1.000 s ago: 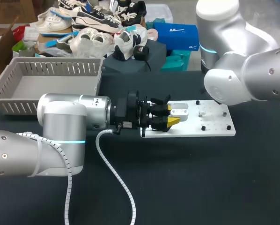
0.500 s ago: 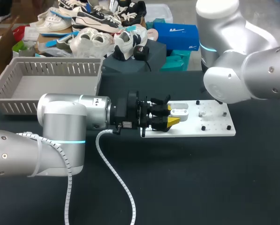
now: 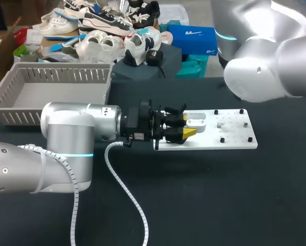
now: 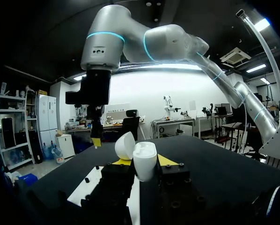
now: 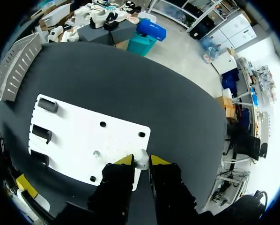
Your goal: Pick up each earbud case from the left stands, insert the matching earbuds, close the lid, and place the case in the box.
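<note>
Starting with the head view, the left hand (image 3: 186, 131) is seen unmoved over the near end of the white board (image 3: 235, 141) on the desk (image 3: 219, 195), pinching the white earbud case (image 3: 196, 122). The right arm (image 3: 268, 77) is found higher and further back than a second ago, so the board's far corner, covered before, is now exposed. The grey box (image 3: 20, 110) is seen well apart, on the left side.

From the left wrist view, the case (image 4: 145, 152) is shown gripped between the yellow tips, upright, with its lid (image 4: 125, 145) swung open. The right hand (image 4: 97, 140) is seen hanging above the board ahead.

From the right wrist view, the right hand (image 5: 141, 160) is shown pressed onto a small white earbud (image 5: 141, 164), held over the board's (image 5: 84, 136) edge.

The lift is judged to mean that an earbud has been taken up. Its insertion into the open case is expected as the step in hand, with the lid and box stages not yet reached.
</note>
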Tool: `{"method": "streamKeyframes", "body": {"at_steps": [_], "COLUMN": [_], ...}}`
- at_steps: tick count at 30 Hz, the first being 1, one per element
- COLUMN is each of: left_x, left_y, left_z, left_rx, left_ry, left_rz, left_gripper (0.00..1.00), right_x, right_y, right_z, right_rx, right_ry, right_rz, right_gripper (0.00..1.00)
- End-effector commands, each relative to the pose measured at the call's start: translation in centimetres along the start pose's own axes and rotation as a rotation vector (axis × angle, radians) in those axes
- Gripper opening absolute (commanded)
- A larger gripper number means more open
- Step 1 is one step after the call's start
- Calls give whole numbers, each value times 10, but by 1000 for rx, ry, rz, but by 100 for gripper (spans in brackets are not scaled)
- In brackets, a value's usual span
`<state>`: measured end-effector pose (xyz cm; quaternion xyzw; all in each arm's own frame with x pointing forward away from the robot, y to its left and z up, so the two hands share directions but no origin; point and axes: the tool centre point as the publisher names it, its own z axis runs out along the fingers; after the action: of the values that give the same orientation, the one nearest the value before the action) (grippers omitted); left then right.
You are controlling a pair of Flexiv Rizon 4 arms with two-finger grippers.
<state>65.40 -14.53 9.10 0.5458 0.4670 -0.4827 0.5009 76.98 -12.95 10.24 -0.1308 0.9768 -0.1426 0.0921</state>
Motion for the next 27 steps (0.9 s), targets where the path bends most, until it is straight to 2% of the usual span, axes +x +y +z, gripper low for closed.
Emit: {"method": "streamKeyframes", "body": {"at_steps": [1, 8, 14, 21, 27], "left_x": [1, 1, 1, 1, 1], "left_y": [1, 1, 1, 1, 1], "left_z": [0, 0, 0, 0, 0], "left_rx": [1, 1, 1, 1, 1], "left_ry": [-1, -1, -1, -1, -1], "left_rz": [0, 0, 0, 0, 0], "left_gripper": [0, 0, 0, 0, 0], "right_x": [45, 67, 82, 88, 90], "right_y": [8, 32, 63, 105, 124], "right_z": [-68, -117, -143, -149, -145], "right_rx": [28, 39, -10, -123, -144], "right_ry": [-120, -146, -139, -66, -11], "right_rz": [-3, -27, -42, -61, -56], "right_gripper": [0, 0, 0, 0, 0]}}
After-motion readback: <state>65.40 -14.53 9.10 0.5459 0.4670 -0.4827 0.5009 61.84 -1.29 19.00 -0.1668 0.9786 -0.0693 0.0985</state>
